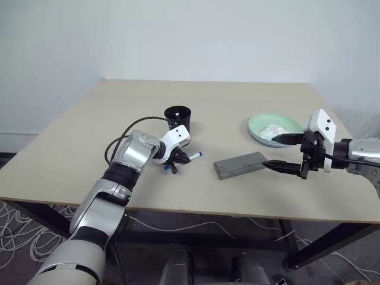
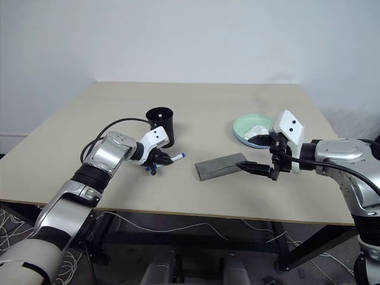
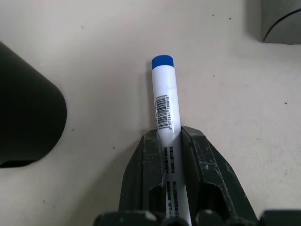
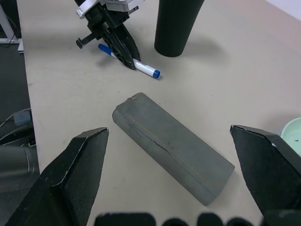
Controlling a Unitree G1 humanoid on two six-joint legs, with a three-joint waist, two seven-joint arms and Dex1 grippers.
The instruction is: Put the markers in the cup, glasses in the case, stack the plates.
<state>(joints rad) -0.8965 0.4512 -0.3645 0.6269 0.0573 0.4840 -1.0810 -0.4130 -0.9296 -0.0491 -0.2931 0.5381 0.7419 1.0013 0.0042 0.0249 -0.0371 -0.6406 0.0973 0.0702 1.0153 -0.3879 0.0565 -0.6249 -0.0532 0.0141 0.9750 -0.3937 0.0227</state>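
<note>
A: A plain white wall backs the tan bench (image 1: pixel 71 148), where the left end effector (image 1: pixel 173 161) grips the blue-capped marker (image 3: pixel 165 101), lying flat just beside the black cup (image 1: pixel 177 121).

B: The right end effector (image 2: pixel 261 155) hangs released near the grey case (image 4: pixel 171 148). Next, I'd judge: lift clear, tip the marker upright, centre it over the rim, then let go.

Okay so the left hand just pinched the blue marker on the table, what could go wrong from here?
1. The left hand grips the blue marker toward one end, most of it sticking out; it may pivot or slip when lifted.
2. The cup stands right beside that hand; a swing upward could knock it over.
3. The cup looks narrow, so a tilted marker might catch its rim and drop back on the table.
</note>
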